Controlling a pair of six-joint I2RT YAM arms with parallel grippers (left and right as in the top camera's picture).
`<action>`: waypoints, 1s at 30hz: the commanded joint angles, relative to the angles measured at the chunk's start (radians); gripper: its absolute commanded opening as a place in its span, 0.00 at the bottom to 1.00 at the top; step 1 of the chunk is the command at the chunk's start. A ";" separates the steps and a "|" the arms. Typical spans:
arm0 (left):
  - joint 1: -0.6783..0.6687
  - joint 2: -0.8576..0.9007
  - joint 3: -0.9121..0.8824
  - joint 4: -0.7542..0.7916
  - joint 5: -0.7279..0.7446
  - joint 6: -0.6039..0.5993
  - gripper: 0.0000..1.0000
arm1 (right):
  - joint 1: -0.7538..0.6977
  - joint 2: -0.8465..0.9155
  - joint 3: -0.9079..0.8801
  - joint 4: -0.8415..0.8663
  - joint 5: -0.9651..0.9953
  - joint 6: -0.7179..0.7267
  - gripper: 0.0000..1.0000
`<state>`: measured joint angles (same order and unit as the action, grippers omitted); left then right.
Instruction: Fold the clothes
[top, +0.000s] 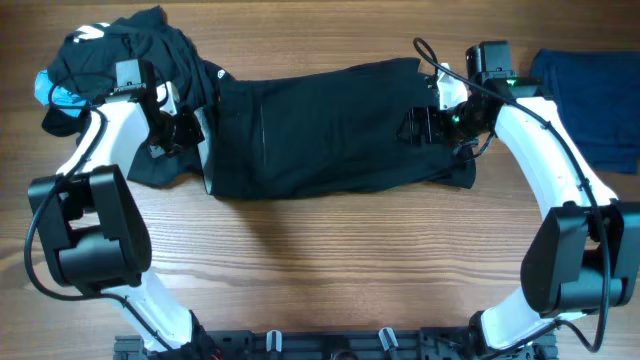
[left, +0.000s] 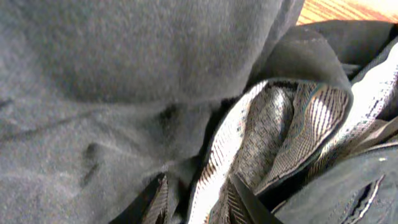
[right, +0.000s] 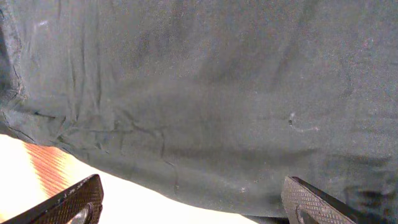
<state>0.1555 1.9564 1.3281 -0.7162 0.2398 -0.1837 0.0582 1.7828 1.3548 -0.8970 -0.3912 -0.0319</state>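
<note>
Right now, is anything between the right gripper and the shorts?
Nothing visible. The right gripper is open at the right end of the black shorts, and its wrist view shows only that fabric and bare table between the fingers. The navy cloth lies apart, further right.

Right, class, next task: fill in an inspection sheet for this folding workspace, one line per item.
Surface: wooden table, with garments across its back half.
Job's things: black shorts spread flat mid-table; dark clothes pile back left, with a light-blue piece; navy garment back right.
Clutter: nothing seen.
Grippers: left gripper part open around the shorts' whitish waistband, as far as the wrist view shows; right gripper open over the shorts' other end.
Cables: black cable looping by the right wrist.
Surroundings: nothing seen.
</note>
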 joint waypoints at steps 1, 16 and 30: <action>-0.003 0.048 -0.002 0.007 -0.013 0.023 0.31 | 0.002 -0.006 0.010 0.003 0.011 -0.010 0.93; -0.004 0.119 -0.002 0.071 0.275 0.019 0.04 | 0.002 -0.006 0.010 0.026 0.011 -0.010 0.95; 0.000 -0.140 0.000 0.029 0.282 0.020 0.04 | 0.002 -0.006 0.010 0.019 0.010 -0.008 0.95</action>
<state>0.1574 1.9160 1.3270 -0.6765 0.4892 -0.1699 0.0582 1.7828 1.3548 -0.8753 -0.3912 -0.0319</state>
